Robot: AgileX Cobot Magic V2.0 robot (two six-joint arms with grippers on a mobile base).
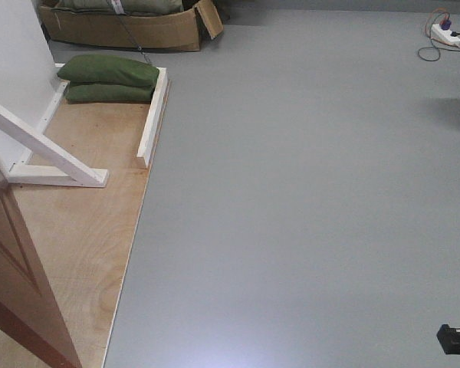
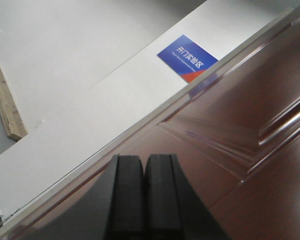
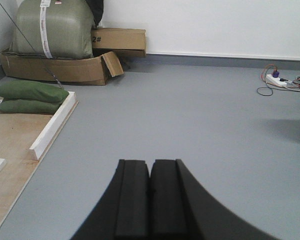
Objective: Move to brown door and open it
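I'm seeing the door (image 1: 15, 284) standing at the lower left of the front view, over plywood (image 1: 84, 222). The left gripper (image 2: 145, 162) is facing its panels, and the right gripper (image 3: 150, 165) is facing the floor (image 3: 200, 115). Both are pressed together, pinching nothing.

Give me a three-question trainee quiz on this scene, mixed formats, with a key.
1. True or false: the left hand is shut on the handle of the brown door.
2. What is stacked on the plywood board, beside the white rail? A) green bags B) toolbox C) chairs
3. Fill in: the sign near the door is mainly ____.
Key: 1 false, it is shut on nothing and faces a door panel; 2 A; 3 blue.
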